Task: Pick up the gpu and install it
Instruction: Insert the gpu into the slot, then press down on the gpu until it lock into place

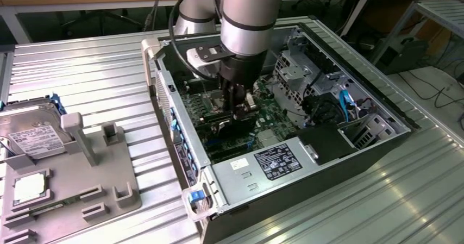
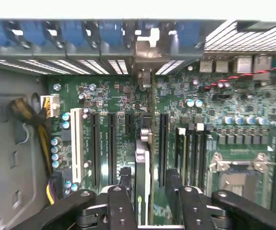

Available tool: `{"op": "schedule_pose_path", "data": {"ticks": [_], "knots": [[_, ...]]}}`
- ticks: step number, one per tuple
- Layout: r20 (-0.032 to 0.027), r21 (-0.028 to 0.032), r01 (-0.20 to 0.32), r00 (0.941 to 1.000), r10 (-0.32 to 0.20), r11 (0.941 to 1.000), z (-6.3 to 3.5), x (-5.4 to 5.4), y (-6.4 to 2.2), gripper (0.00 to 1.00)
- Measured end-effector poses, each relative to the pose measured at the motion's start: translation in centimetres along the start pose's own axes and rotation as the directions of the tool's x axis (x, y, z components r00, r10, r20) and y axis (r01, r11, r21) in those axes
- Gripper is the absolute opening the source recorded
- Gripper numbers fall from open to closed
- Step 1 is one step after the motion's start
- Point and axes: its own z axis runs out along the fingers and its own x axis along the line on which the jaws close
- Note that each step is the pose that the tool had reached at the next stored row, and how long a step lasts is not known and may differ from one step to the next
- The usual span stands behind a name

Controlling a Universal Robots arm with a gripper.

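The hand [image 2: 149,203] stands open inside the computer case [image 1: 305,170], fingers either side of the gpu [image 2: 142,167], which stands edge-on in a motherboard [image 2: 233,120] slot.

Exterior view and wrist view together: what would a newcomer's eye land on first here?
First, the robot arm reaching down into the open computer case, its pincer low over the green motherboard. In the wrist view the gpu stands on edge between the pincer's fingers, in line with the slots. At the exterior view's left, a grey parts holder carries a hard drive and a CPU chip.
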Motion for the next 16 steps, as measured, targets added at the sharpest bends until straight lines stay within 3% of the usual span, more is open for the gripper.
{"op": "schedule_pose_path", "data": {"ticks": [1, 2, 3, 6, 7, 8, 9, 10, 12, 16], "knots": [[-0.0031, 0.0024, 0.0, 1.0, 0.0, 1.0, -0.61, -0.1, -0.03, 0.42], [-0.0032, 0.0024, 0.0, 1.0, 0.0, 1.0, -0.62, -0.1, -0.02, 0.11], [-0.0033, 0.0024, 0.0, 1.0, 0.0, 1.0, -0.62, -0.1, -0.02, 0.11], [-0.0008, 0.0024, 0.003, 1.0, -0.003, 1.0, -0.75, -0.1, 3.7, 0.11], [-0.0008, -0.0268, 0.014, 0.9999, -0.014, 0.9995, -0.8, -0.1, 4.42, 0.11], [-0.0002, -0.0509, 0.016, 0.9999, -0.016, 0.9986, -0.85, -0.1, 4.64, 0.11], [-0.0001, -0.0523, 0.017, 0.9999, -0.017, 0.9985, -0.8, -0.2, 5.45, 0.11], [0.0003, -0.0521, 0.017, 0.9999, -0.017, 0.9985, -0.77, -0.2, 5.74, 0.11], [-0.0004, -0.0526, 0.017, 0.9999, -0.017, 0.9985, 0.0, -0.1, 5.86, 0.11], [0.0002, -0.0526, 0.017, 0.9999, -0.017, 0.9985, 0.34, 0.0, 5.87, 0.11]]}}
